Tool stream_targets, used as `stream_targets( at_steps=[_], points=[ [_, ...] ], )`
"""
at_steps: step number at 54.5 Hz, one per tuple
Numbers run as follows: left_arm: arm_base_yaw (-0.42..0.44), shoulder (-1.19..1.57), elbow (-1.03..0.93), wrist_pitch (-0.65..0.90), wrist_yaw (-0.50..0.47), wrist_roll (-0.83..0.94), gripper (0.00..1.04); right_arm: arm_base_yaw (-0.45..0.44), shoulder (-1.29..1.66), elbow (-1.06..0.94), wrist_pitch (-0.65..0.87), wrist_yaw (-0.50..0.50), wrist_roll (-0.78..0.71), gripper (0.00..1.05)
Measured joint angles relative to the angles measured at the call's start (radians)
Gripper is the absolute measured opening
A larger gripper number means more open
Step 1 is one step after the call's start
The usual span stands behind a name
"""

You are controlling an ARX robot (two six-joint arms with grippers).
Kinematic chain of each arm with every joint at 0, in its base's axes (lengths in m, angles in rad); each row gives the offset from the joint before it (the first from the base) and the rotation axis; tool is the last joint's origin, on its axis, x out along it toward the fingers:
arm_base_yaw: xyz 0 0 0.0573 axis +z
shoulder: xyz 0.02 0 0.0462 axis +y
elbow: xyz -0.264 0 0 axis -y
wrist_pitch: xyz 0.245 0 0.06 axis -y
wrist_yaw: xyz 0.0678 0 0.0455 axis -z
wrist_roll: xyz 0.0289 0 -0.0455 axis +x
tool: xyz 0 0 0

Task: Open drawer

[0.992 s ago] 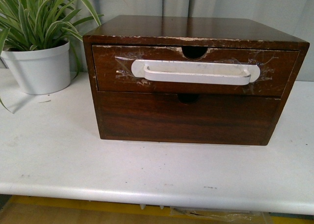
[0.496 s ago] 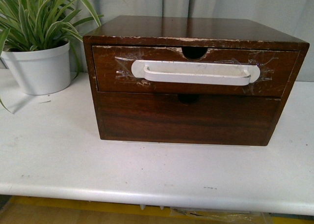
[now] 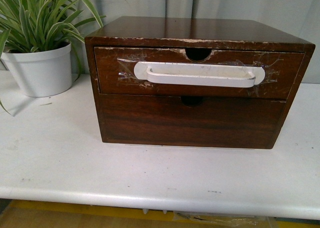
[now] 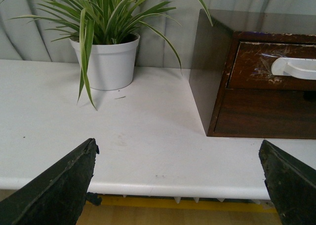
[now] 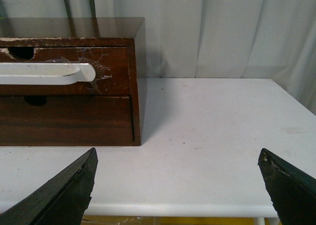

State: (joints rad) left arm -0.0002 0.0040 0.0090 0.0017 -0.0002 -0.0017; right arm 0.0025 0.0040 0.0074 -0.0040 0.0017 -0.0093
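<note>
The drawer [image 3: 120,83] is the upper one in a dark brown wooden cabinet [image 3: 200,30] on the white table [image 3: 60,153]. It carries a long white bar handle [image 3: 199,74] taped on, and a half-round notch [image 3: 198,53] in its chipped top edge. It sits closed, flush with the cabinet front. Neither gripper shows in the front view. My left gripper [image 4: 177,156] is open and empty at the table's front edge, left of the cabinet; the drawer [image 4: 252,67] shows there. My right gripper [image 5: 177,158] is open and empty, right of the cabinet; the handle's end [image 5: 59,73] shows there.
A plain handleless lower drawer front [image 3: 190,120] lies under the task drawer. A white pot with a striped green plant [image 3: 42,68] stands at the cabinet's left, also in the left wrist view [image 4: 108,62]. Grey curtain hangs behind. Bare white table extends right of the cabinet [image 5: 217,116].
</note>
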Motion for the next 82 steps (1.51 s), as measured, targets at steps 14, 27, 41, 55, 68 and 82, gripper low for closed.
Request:
stream_targets(
  at_steps=[14, 27, 41, 55, 68, 82],
  points=[
    [0.000, 0.000, 0.000, 0.000, 0.000, 0.000, 0.99, 0.000, 0.000, 0.000, 0.000, 0.000, 0.000, 0.96],
    [0.000, 0.000, 0.000, 0.000, 0.000, 0.000, 0.99, 0.000, 0.000, 0.000, 0.000, 0.000, 0.000, 0.96],
    [0.006, 0.013, 0.011, -0.038, 0.043, 0.014, 0.99, 0.010, 0.019, 0.015, -0.051, 0.025, 0.018, 0.96],
    [-0.084, 0.284, 0.129, -0.070, 0.235, 0.177, 0.99, 0.100, 0.308, 0.178, -0.117, -0.014, -0.049, 0.96],
    [-0.179, 0.630, 0.267, 0.010, 0.327, 0.444, 0.99, 0.111, 0.618, 0.317, -0.132, -0.101, -0.275, 0.96],
    [-0.255, 1.001, 0.500, -0.012, 0.387, 0.718, 0.99, 0.090, 0.842, 0.505, -0.179, -0.169, -0.517, 0.96]
  ],
)
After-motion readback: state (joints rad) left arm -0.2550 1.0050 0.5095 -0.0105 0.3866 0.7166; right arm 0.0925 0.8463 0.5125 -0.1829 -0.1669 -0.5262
